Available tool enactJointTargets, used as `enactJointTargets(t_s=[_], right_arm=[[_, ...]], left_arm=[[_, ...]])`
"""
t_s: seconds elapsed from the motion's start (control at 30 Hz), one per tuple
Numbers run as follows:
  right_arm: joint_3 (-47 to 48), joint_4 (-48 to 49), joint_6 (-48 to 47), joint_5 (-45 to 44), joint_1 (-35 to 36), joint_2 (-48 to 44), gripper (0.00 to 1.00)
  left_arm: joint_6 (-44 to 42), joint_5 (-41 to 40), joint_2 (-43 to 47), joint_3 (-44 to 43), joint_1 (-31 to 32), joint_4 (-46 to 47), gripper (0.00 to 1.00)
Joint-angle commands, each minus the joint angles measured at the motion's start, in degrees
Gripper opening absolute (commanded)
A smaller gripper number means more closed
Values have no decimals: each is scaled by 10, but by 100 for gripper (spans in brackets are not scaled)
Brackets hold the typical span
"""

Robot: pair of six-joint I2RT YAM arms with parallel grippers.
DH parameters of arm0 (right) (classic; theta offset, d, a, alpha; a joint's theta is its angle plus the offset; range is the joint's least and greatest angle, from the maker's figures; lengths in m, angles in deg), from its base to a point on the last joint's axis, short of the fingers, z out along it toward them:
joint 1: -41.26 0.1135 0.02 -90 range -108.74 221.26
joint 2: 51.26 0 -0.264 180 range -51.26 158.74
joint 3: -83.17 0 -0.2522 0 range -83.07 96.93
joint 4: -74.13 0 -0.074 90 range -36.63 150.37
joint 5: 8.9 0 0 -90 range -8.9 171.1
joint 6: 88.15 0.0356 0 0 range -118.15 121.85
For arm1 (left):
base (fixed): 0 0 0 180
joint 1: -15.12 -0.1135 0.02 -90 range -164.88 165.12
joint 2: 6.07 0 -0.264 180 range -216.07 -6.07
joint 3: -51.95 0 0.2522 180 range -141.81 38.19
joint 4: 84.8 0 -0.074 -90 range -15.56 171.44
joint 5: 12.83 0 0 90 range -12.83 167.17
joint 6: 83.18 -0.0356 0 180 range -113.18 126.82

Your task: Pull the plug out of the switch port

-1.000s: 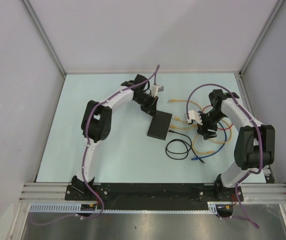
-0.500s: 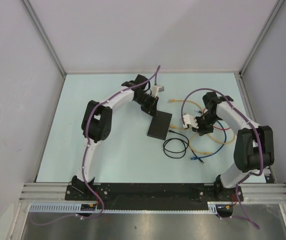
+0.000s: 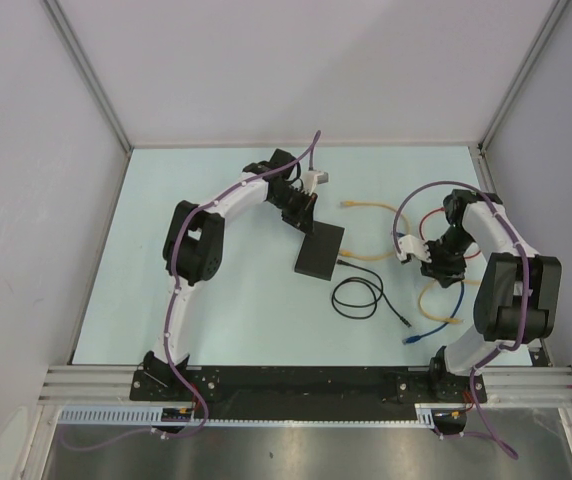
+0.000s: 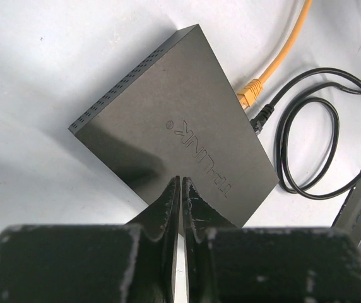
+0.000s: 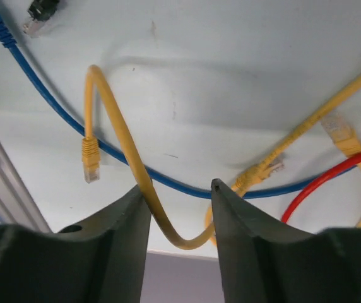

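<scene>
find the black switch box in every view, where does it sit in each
top external: the switch lies mid-table, at the tip of the left gripper.
left wrist: the switch fills the middle, just beyond the shut fingertips.
right wrist: not in it, only loose cables on the table.
shared landmark: the black cable loop beside the switch, seen in the top external and left wrist views.

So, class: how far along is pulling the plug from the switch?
Done: the left gripper, shut, rests on the switch, apparently steadying it. In hand: a yellow cable runs between the open jaws of the right gripper, unclamped. Left: a yellow plug and a black plug sit at the switch's socket edge, seemingly plugged in, so the pull itself remains.
</scene>
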Motion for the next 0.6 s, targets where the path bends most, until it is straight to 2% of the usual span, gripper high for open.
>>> enactJointTargets(t_s=[0.0, 0.03, 0.13, 0.37, 0.57], right_arm=[[4, 23, 15, 20, 7, -30, 53], [5, 29, 18, 28, 13, -36, 59], [7, 46, 30, 46, 20, -64, 66], [36, 74, 50, 41, -2, -98, 70], [81, 87, 124, 64, -17, -113, 71]], left_arm=[[2, 12, 15, -5, 4, 9, 9], [3, 12, 16, -5, 4, 9, 9], [2, 13, 16, -8, 3, 8, 10], [11, 20, 25, -20, -2, 2, 20], [36, 32, 50, -18, -14, 5, 29]])
